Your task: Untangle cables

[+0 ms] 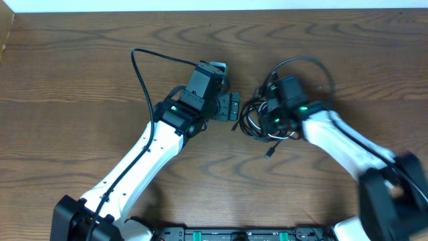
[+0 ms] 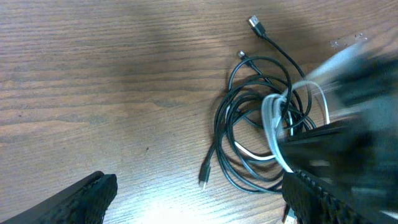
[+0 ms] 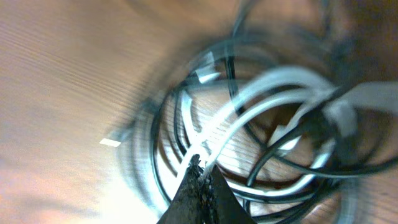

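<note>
Cables (image 1: 253,124) lie on the table (image 1: 80,80) (right of left end effector (image 1: 234,107)).

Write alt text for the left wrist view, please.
A tangled bundle of black and white cables lies on a wooden table, with the blurred right end effector over its right side. The left end effector is open, its fingers at the bottom corners.

Tangle of cables (image 1: 256,124) on worktop (image 1: 80,67), right hand (image 1: 269,115) blocking from above, left hand (image 1: 233,107) close on their left, bare wood open beyond the cables and in front.
</note>
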{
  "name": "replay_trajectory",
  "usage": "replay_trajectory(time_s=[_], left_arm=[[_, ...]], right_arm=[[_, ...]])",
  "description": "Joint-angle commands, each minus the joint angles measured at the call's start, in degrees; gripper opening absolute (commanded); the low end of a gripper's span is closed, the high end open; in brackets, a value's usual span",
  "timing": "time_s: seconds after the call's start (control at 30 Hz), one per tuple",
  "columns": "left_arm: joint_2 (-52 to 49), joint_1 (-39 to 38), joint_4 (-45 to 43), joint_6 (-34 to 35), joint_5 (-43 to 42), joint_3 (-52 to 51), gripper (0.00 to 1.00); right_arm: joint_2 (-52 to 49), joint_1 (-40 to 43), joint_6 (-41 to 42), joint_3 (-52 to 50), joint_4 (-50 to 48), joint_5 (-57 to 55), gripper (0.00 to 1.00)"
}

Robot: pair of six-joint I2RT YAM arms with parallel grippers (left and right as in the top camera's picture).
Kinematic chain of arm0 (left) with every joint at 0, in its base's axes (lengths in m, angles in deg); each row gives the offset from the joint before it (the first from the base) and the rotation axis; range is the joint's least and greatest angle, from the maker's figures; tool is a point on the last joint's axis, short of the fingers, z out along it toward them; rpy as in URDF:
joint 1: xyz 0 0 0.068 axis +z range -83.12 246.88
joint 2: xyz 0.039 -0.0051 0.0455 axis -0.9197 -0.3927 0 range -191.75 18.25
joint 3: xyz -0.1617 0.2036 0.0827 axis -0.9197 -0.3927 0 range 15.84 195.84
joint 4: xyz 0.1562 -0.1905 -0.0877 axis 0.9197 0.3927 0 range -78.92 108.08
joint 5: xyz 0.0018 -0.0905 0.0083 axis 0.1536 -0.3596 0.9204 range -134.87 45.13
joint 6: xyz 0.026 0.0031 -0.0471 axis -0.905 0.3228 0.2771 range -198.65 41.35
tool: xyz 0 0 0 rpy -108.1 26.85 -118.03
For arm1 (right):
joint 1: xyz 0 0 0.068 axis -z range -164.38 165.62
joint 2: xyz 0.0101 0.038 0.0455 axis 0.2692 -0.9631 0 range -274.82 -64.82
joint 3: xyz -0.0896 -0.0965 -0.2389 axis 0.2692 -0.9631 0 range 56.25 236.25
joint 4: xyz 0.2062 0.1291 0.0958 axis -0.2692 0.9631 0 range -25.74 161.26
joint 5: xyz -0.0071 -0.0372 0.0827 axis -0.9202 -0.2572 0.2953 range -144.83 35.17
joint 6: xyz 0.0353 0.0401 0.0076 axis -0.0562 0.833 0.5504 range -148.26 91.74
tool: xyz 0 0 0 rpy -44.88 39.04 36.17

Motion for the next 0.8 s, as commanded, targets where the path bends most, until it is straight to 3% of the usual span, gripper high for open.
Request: replay_trajectory(time_s=[0.0, 0.13, 0.37, 0.47, 0.63, 0.77], left_arm=[[-0.37, -0.02, 0.15, -0.96, 1.18, 0.2, 0.91], [-0.37, -0.02, 0.15, -0.96, 1.18, 0.2, 0.91], [-0.37, -0.02, 0.13, -0.96, 1.18, 0.2, 0.92], [-0.37, -0.02, 0.15, -0.96, 1.18, 0.2, 0.91], [-0.37, -0.02, 0.15, -0.96, 1.18, 0.2, 0.92], [-0.37, -0.02, 0.17, -0.96, 1.18, 0.2, 0.92]], right_arm=[[10.67, 4.11, 0.07, 2.45, -0.33, 17.29, 0.01], [18.18, 8.52, 0.11, 2.45, -0.83, 24.17, 0.01], [23.58, 12.04, 0.26, 2.45, -2.49, 24.61, 0.01], [24.0, 13.57, 5.25, 2.47, -9.2, 28.13, 0.01], [24.0, 17.77, 12.07, 2.47, -28.81, 41.92, 0.01], [24.0, 21.31, 13.88, 2.47, -37.07, 42.77, 0.01]])
